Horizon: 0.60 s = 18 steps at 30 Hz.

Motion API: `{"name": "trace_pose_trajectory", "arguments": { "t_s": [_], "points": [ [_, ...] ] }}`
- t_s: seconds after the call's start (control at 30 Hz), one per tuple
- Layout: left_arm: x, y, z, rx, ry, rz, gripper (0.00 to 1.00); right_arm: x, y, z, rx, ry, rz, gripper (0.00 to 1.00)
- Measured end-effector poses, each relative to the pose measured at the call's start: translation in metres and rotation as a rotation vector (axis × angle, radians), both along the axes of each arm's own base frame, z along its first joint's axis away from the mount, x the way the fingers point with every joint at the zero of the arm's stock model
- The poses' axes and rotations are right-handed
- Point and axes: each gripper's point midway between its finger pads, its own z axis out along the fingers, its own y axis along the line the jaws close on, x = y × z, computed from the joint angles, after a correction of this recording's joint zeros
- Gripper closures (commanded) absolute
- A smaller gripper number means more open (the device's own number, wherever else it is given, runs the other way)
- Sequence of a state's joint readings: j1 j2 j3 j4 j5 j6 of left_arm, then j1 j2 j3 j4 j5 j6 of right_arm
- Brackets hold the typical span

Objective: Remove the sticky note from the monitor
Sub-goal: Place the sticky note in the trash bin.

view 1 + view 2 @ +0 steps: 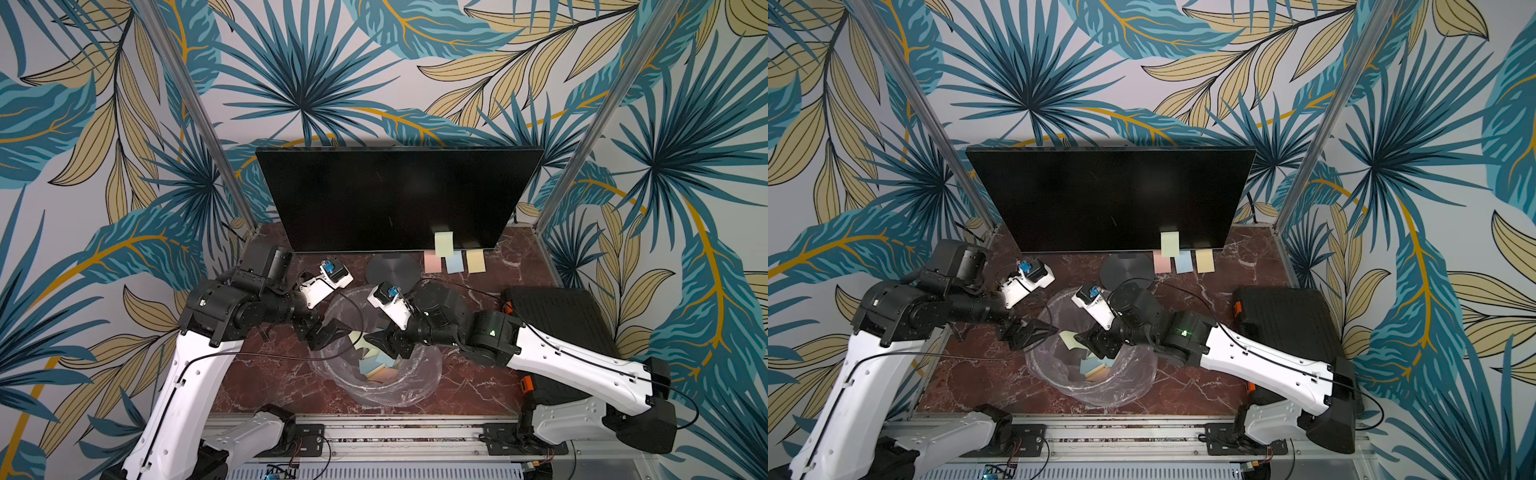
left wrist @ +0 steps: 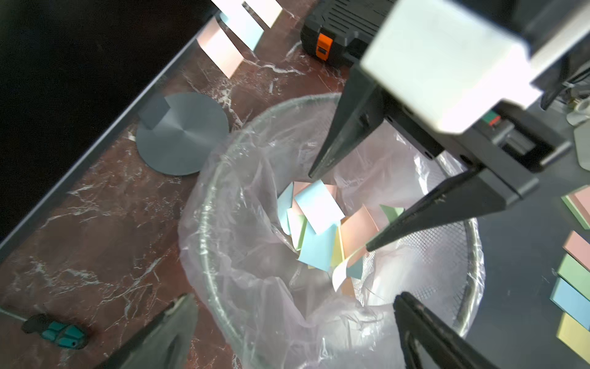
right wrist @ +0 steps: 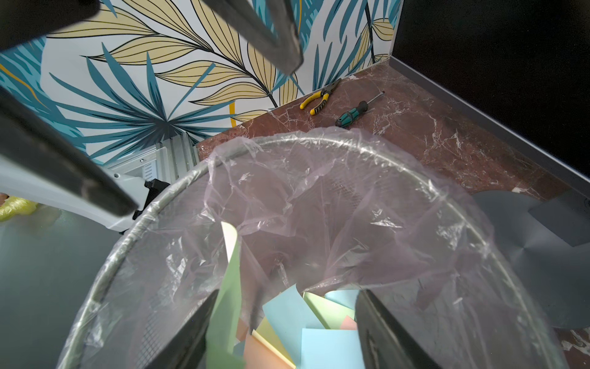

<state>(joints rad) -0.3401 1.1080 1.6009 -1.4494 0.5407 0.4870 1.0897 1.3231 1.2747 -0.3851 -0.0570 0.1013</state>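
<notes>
The monitor (image 1: 395,195) stands at the back, a pale green sticky note (image 1: 444,244) on the screen's lower right. Pink (image 1: 433,262), blue (image 1: 454,262) and yellow (image 1: 476,261) notes hang at its lower edge. Both grippers hover over a plastic-lined wire basket (image 1: 415,386) holding several loose notes (image 2: 319,230). My left gripper (image 2: 293,300) is open and empty. My right gripper (image 3: 287,297) is open too, with a green note (image 3: 226,303) clinging to one finger and hanging into the basket.
The monitor's round grey base (image 1: 392,270) sits just behind the basket. A black tool case (image 1: 561,316) lies at the right. A screwdriver (image 3: 354,111) and pliers (image 3: 319,99) lie at the back left. Stacks of notes (image 2: 574,271) lie in front of the basket.
</notes>
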Motion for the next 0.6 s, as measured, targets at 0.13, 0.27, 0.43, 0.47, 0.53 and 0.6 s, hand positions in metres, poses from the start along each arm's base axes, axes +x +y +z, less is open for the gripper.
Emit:
{"name": "trace_pose_trajectory", "arguments": {
  "t_s": [0.13, 0.27, 0.43, 0.47, 0.53, 0.6],
  "points": [
    [0.001, -0.003, -0.024, 0.026, 0.069, -0.021, 0.00, -0.001, 0.002, 0.003, 0.020, 0.008, 0.009, 0.33],
    [0.007, -0.006, -0.038, 0.053, 0.092, -0.023, 0.00, -0.003, 0.004, 0.005, 0.033, 0.017, 0.021, 0.33],
    [0.019, -0.006, -0.045, 0.083, 0.077, 0.000, 0.00, -0.006, 0.006, 0.010, 0.055, 0.024, 0.037, 0.33],
    [0.021, -0.006, -0.046, 0.090, 0.071, 0.005, 0.00, -0.007, 0.006, 0.011, 0.061, 0.023, 0.040, 0.33],
    [0.026, -0.004, -0.048, 0.105, 0.060, 0.022, 0.00, -0.009, 0.005, 0.016, 0.073, 0.020, 0.046, 0.33],
    [0.029, -0.002, -0.050, 0.117, 0.056, 0.039, 0.00, -0.010, 0.004, 0.021, 0.087, 0.016, 0.048, 0.31]
  ]
}}
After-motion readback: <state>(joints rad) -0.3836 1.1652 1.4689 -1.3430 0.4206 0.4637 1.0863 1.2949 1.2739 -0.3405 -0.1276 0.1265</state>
